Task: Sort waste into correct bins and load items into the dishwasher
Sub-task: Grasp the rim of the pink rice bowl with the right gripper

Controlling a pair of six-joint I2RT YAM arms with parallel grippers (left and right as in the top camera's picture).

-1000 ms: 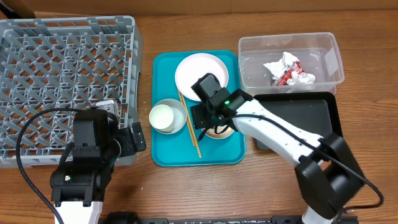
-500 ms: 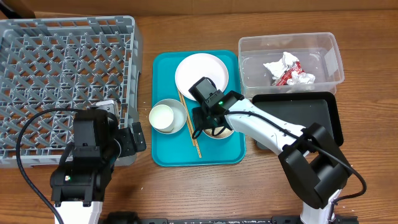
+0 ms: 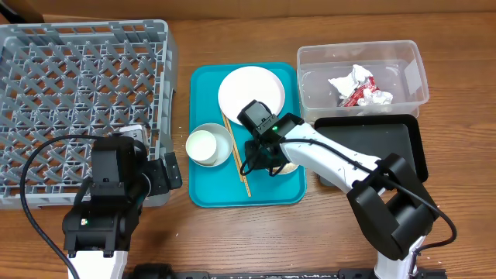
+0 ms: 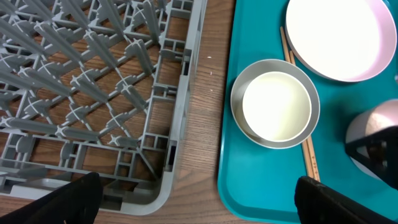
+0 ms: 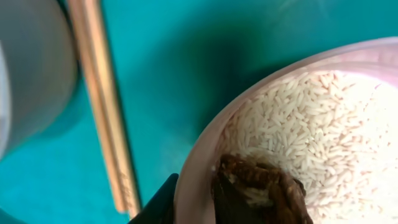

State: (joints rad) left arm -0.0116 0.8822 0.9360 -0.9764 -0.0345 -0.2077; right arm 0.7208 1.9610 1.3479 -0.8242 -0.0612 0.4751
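Two grippers are in view: the left gripper [image 4: 196,190] stands with its jaws spread fully, holding nothing, beside the corner of the grey lattice plastic dish rack [image 4: 180,121]. The right gripper [image 3: 265,160] sits at the small round white bowl [image 5: 202,168] on the teal rectangular serving tray [image 3: 205,190]. One finger [image 5: 158,202] is outside the rim, with the small brown food lump [image 5: 261,186] and loose white rice grains [image 5: 323,130] just inside; whether its jaws grip anything cannot be told.
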